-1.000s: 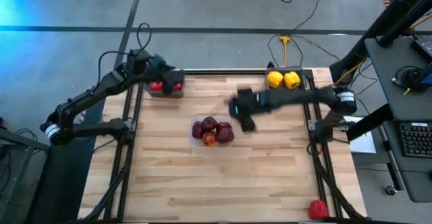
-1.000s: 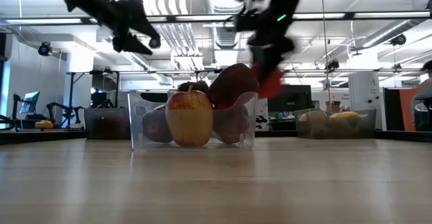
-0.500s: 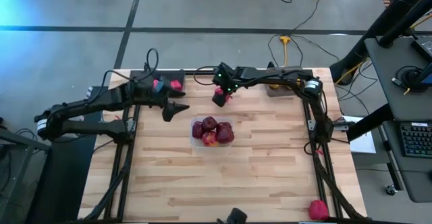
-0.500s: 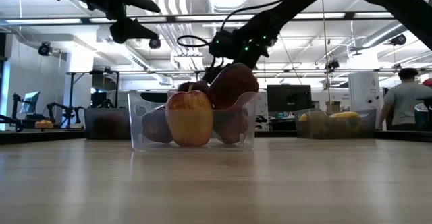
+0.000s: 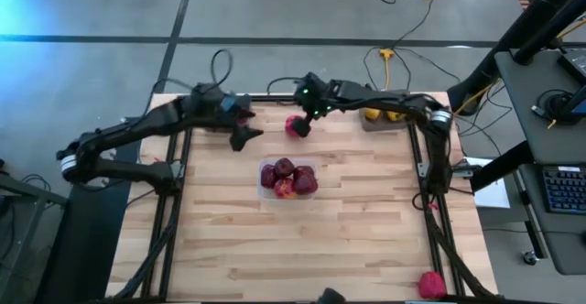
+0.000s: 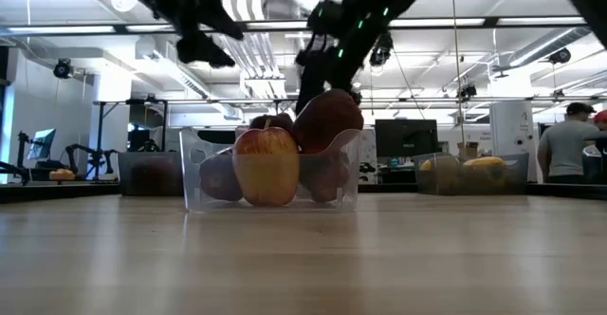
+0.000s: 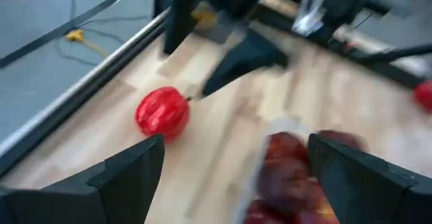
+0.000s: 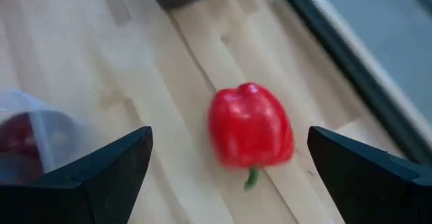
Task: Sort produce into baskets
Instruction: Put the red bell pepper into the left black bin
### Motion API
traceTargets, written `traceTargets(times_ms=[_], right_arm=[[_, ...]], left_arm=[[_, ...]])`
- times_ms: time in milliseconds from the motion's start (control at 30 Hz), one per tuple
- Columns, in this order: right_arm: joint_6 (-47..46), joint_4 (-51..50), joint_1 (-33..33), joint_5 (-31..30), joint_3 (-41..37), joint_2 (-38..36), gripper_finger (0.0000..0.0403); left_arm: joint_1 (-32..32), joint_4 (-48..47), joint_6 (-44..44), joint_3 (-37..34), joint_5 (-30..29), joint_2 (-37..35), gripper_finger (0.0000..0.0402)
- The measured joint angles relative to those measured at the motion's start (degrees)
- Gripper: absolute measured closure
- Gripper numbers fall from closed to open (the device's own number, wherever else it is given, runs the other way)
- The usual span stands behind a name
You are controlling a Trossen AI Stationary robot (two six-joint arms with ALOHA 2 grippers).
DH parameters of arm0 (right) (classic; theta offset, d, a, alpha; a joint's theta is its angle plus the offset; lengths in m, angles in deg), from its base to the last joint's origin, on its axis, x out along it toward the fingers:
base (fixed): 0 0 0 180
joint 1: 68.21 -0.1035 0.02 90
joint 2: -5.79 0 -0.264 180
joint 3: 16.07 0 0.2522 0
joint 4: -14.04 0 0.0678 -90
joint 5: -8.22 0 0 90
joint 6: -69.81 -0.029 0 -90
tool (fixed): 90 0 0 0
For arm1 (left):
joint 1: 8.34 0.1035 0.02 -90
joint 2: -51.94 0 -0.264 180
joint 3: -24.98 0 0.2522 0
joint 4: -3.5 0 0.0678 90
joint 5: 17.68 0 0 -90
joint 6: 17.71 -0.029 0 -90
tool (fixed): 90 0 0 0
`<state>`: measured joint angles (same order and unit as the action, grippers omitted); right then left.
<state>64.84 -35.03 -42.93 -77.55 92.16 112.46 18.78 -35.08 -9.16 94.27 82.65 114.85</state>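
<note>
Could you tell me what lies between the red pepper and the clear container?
Only bare table, in the high view: the red pepper lies apart from the clear container.

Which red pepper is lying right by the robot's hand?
The red pepper on the bare table beside the right gripper. The other one sits far off at the table's near corner.

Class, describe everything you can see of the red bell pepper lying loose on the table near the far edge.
The red bell pepper is glossy, bright red and lobed, with a short green stem. It lies on its side on the bare wooden table, near the far edge, outside every container. The right gripper is right beside it with fingers spread wide, not closed on it. The left gripper, also open, points toward it from the other side. The clear container of apples sits apart from it, nearer the table's middle.
</note>
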Motion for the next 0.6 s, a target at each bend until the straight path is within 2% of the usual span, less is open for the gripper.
traceTargets(times_ms=[133, 300, 467, 600], right_arm=[[-0.67, -3.60, -2.09, -3.17, -0.04, -7.74, 0.0015], [-5.33, -9.44, -7.24, -8.48, -0.60, -15.58, 0.0014], [-15.06, -16.59, -15.10, -15.78, -2.56, -20.91, 0.0014], [-23.78, -24.47, -21.22, -22.62, -2.76, -22.28, 0.0014]], left_arm=[[2.91, -3.19, -8.85, 6.33, 0.53, 9.50, 0.0054], [3.95, -4.10, -24.14, 12.25, 0.73, 20.54, 0.0054], [4.03, -3.88, -34.35, 18.24, 0.73, 30.18, 0.0054], [5.22, -4.07, -39.73, 22.43, 0.73, 37.19, 0.0054]])
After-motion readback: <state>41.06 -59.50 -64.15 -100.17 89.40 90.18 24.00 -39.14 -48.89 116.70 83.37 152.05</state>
